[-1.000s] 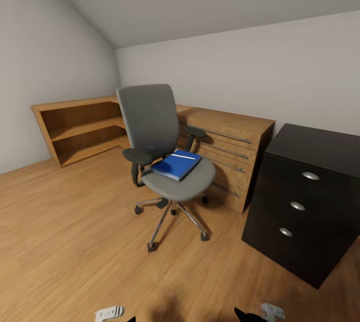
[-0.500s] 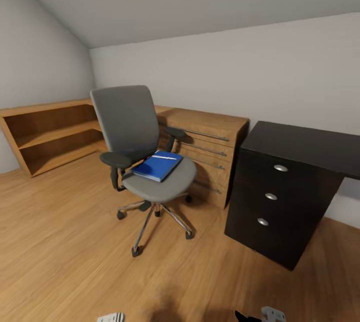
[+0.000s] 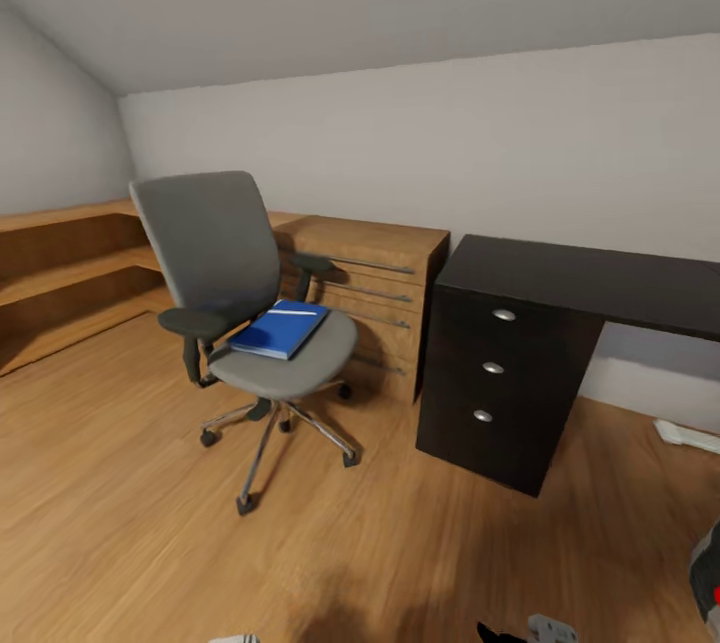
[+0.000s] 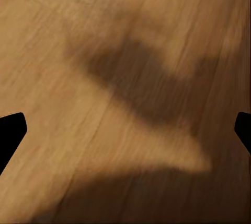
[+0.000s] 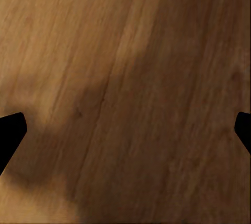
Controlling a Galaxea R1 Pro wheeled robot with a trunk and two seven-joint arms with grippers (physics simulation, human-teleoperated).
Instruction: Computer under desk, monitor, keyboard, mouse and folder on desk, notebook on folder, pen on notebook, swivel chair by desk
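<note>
Beside the black desk point(image 3: 560, 273) stands the swivel chair point(image 3: 215, 253), the blue folder point(image 3: 278, 328) lying on its seat. Our view has swung toward the desk (nothing itself moved), so its bare top shows. Left gripper point(image 4: 125, 130) and right gripper point(image 5: 125, 130) hang spread apart, empty, above the floor point(image 3: 120, 483).

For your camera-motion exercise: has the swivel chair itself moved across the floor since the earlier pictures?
No. The swivel chair keeps its place against the wooden cabinet behind it; both slide left together, so the camera turned.
</note>
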